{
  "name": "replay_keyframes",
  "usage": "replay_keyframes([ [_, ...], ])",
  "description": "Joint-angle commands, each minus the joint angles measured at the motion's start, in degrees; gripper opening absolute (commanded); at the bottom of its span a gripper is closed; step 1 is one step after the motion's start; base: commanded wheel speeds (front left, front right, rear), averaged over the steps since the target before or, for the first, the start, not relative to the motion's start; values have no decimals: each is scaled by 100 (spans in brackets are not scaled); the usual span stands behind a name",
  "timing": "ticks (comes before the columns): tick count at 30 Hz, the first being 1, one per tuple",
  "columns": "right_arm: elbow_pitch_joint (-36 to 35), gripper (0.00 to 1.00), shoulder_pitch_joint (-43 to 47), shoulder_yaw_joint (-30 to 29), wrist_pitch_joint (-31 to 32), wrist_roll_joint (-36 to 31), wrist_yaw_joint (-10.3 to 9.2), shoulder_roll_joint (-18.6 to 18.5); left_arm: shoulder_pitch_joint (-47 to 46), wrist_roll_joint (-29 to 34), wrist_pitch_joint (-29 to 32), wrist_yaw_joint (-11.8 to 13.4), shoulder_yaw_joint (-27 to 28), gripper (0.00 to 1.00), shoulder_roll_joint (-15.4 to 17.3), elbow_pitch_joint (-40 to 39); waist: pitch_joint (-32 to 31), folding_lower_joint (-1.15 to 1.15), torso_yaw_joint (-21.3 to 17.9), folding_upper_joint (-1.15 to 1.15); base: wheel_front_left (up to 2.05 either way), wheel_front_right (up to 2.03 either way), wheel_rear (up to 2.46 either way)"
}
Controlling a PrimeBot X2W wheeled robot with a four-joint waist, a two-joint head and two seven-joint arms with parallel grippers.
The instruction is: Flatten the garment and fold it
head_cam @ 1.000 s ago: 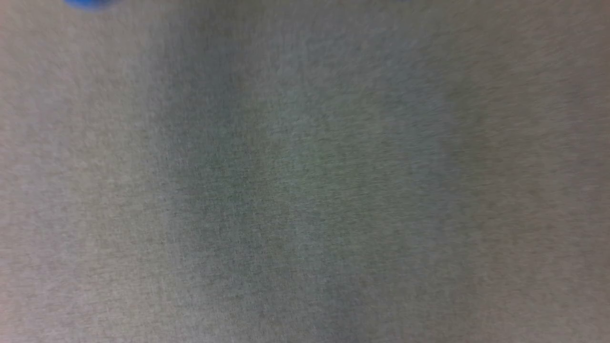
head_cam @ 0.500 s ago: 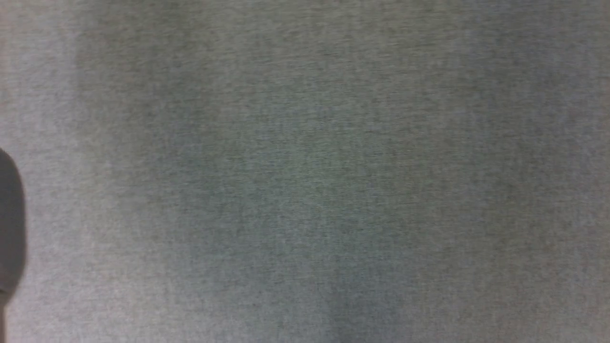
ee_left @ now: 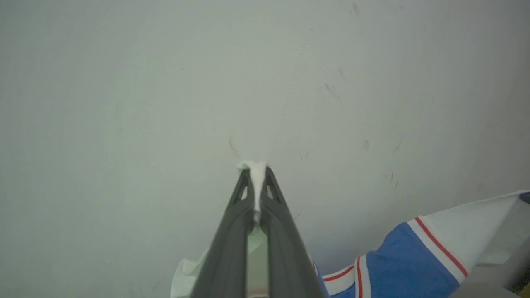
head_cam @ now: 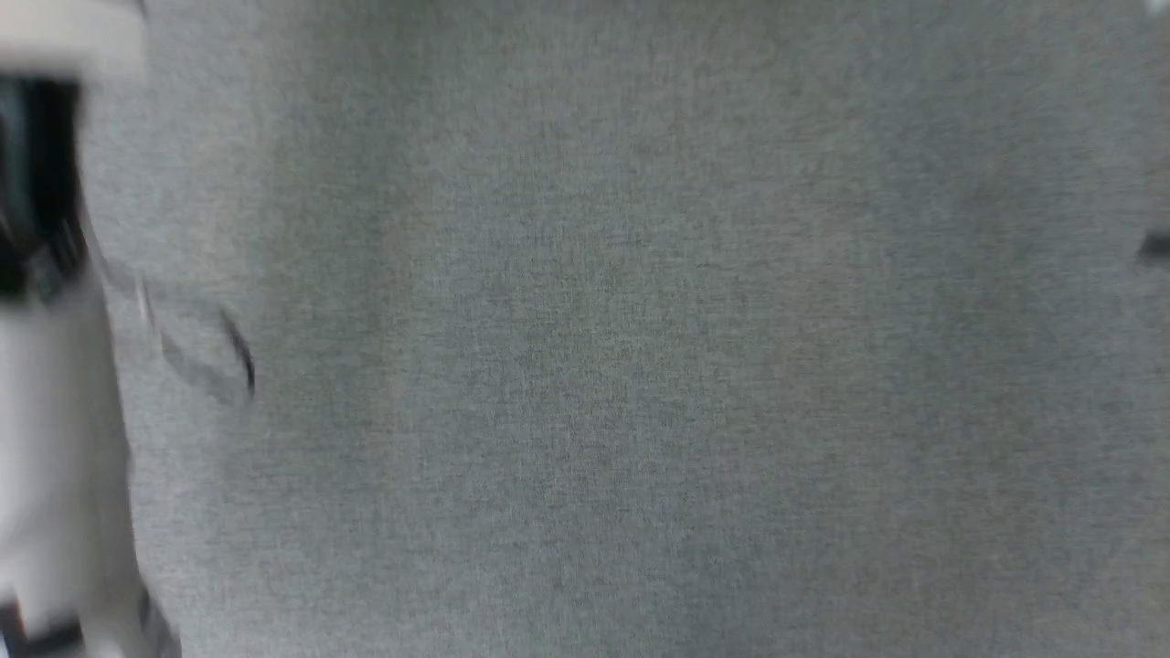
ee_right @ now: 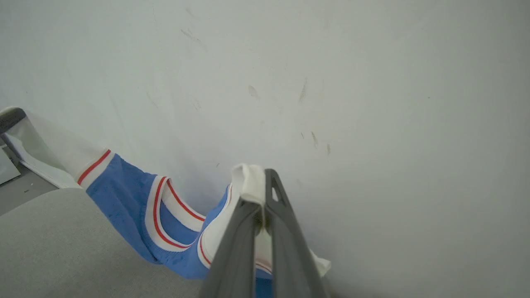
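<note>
At L end effector (ee_left: 256, 173), white jersey cloth (ee_left: 255, 169) bunched.

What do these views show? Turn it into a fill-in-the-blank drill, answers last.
The left gripper pinches ____ cloth of the garment.
The right gripper is ____ on the garment.
The thin stripes in its trim are ____.
Missing words: white; shut; red.
</note>
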Motion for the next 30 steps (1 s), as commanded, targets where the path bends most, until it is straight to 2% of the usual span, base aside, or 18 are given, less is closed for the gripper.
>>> replay_keyframes([
  [1,-380,0,680,-166,95,108,-4,63,683,-15,29,80,56,0,47,-405,-535,1,-80,0,0,0,0],
  [7,-1277,0,2795,-642,195,263,-4,561,2845,-1,136,286,108,0,2,-1241,-1190,1,-112,0,0,0,0],
  [8,-1277,0,2795,-642,195,263,-4,561,2845,-1,136,286,108,0,2,-1241,-1190,1,-112,0,0,0,0],
  [11,-1537,0,3816,-745,206,342,-4,792,3867,-160,178,293,62,0,-123,-1363,-1533,1,-106,0,0,0,0],
  [15,-1623,0,5014,-915,221,542,-4,1074,5066,-380,59,403,30,0,-451,-1327,-1950,1,-145,0,0,0,0],
  [18,-1646,0,5740,-957,296,644,-4,1071,5670,-509,-16,341,-102,0,-621,-1231,-2232,1,-129,0,0,0,0],
  [20,-1669,0,6185,-1046,323,811,-4,1130,6014,-594,51,221,-230,0,-621,-1162,-2401,1,-129,0,0,0,0],
  [22,-1736,0,6569,-1009,420,1008,-4,1077,6324,-669,161,131,-289,0,-550,-1077,-2545,1,-146,0,0,0,0],
  [25,-1840,0,7137,-919,581,1282,-4,764,6763,-721,373,67,-281,0,-344,-964,-2724,1,-154,0,0,0,0],
  [30,-1639,0,8103,-1239,708,1550,-4,457,7534,-856,830,81,-268,0,-74,-812,-2952,1,-223,0,0,0,0],
])
